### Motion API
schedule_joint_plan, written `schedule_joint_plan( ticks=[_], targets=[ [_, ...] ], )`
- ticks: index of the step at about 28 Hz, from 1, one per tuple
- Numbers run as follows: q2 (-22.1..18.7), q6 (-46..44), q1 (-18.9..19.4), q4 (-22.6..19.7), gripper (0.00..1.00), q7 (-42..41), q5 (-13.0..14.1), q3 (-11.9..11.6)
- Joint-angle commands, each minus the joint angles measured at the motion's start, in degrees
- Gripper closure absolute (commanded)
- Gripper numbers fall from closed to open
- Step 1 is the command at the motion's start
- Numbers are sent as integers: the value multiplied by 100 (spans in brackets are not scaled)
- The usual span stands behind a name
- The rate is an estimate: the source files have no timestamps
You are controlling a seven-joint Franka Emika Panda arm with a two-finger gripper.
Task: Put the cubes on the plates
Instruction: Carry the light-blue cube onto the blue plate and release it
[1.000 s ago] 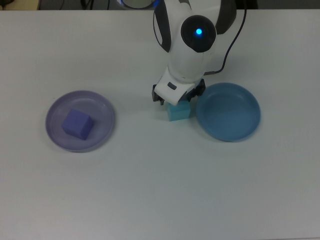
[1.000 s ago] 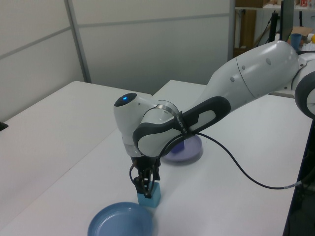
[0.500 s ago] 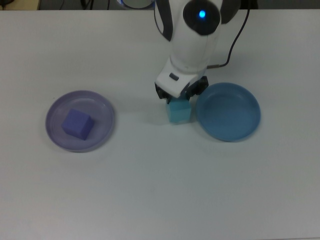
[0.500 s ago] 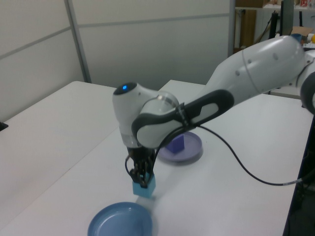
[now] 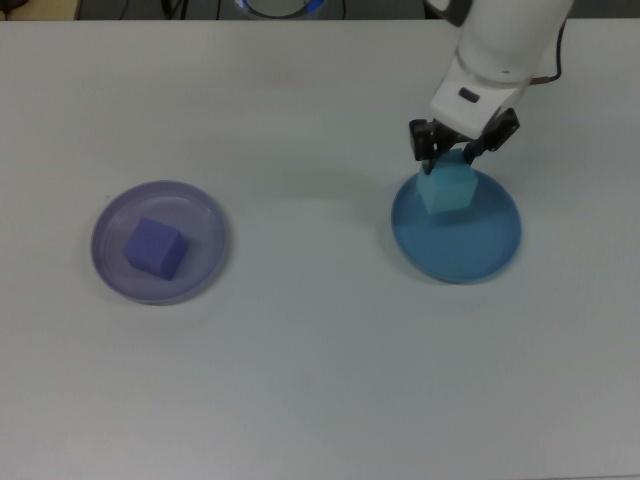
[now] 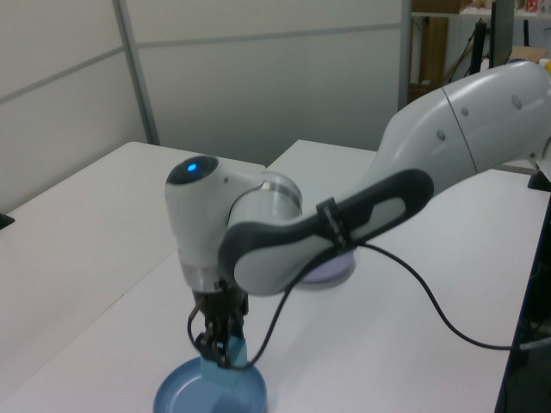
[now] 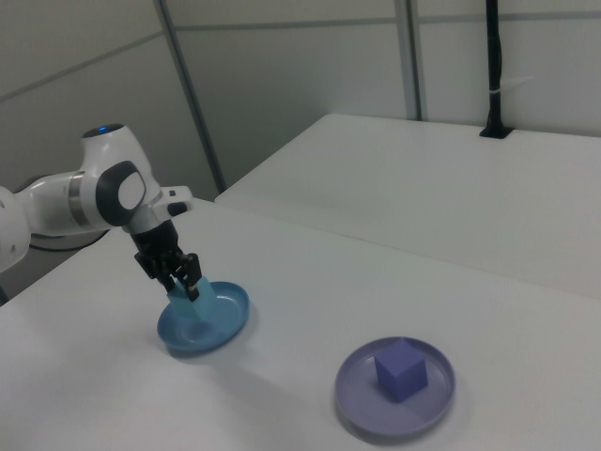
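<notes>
My gripper [image 5: 452, 158] [image 6: 220, 348] [image 7: 180, 279] is shut on the turquoise cube [image 5: 447, 188] [image 6: 225, 369] [image 7: 185, 299], holding it tilted just above the blue plate [image 5: 470, 245] [image 6: 185, 397] [image 7: 225, 315]. In the right view the cube hangs over the plate's left half. The purple cube [image 5: 154, 247] [image 7: 401, 367] rests inside the lavender plate [image 5: 205, 225] [image 7: 362, 404]. In the left view the lavender plate [image 6: 336, 271] is mostly hidden behind the arm.
The white table [image 5: 320, 380] carries both plates. A black cable [image 6: 430, 301] trails from the arm across the table in the left view. A second table [image 7: 451, 188] with a black post [image 7: 493, 66] stands behind in the right view.
The gripper lifted the turquoise cube off the table and carried it toward the top view's right, from beside the blue plate to above it.
</notes>
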Motion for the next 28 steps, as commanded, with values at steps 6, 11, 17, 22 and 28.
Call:
schedule_joint_plan(
  ticks=[6,11,17,22,28],
  targets=[
    [523,306,131,174,52,735,-504,-53],
    [497,297,139,174,0,726,-504,-44],
    [154,175,104,183,0,1024,-215,-44],
    [-224,-185,60,253,0,1473,102,-123],
    [-628,-1169,-404,464,0,1351,120,-184]
  ],
)
